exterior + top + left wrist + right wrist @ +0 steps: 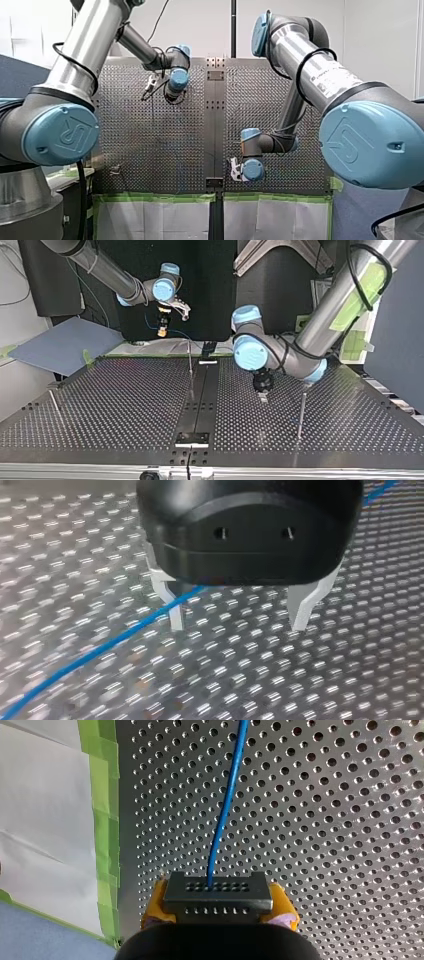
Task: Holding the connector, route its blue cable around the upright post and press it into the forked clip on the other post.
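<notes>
Right gripper (pixel 220 903): closed on the black connector (pixel 217 890), with a yellow pad (pixel 155 904) on each side of it.
Connector: held in my right gripper, its pin face turned away from the gripper, raised over the perforated table (pixel 325 845) near the edge lined with green tape (pixel 105 820).
Blue cable (pixel 227 800): left the middle of the connector's face and ran straight ahead of my right gripper over the table.
Left gripper (pixel 237 616): open, 2 pale metal fingers (pixel 176 615) well apart and pointed down at the table, nothing between their tips.
Cable at left gripper: the blue line ran across the perforations, passed just by 1 finger and went on under the black gripper body; whether it touched the finger could not be told.
Top view: my right gripper (pixel 162 329) hung above the table's far edge; my left gripper (pixel 262 396) stood low over the table, just beside the centre strip (pixel 200 405).
Posts: 3 thin uprights, a middle post (pixel 190 357) by the far edge, a near-right post (pixel 301 412) beside my left gripper, and a near-left post (pixel 54 402); a forked clip could not be made out.
</notes>
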Controlling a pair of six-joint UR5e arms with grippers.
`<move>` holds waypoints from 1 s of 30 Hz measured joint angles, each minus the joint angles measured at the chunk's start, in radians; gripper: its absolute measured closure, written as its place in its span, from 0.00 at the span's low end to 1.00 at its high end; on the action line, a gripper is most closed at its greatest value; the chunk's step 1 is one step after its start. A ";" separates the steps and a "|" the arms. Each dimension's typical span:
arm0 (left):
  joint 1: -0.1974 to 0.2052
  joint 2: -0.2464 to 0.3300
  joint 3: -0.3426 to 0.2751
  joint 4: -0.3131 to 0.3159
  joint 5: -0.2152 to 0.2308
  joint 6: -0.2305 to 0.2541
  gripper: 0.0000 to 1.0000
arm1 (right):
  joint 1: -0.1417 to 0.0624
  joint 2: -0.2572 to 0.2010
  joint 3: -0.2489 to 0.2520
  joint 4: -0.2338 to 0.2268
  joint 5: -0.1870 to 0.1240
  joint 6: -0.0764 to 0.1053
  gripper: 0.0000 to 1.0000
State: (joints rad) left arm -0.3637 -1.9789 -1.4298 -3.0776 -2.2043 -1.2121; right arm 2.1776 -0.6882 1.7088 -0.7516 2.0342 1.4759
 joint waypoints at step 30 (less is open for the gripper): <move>-0.116 -0.126 -0.050 -0.021 -0.183 0.127 0.00 | 0.000 0.000 0.000 -0.001 -0.001 0.005 0.62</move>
State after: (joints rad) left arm -0.4795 -2.1044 -1.4795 -3.0984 -2.3869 -1.0851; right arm 2.1776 -0.6883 1.7086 -0.7523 2.0335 1.4805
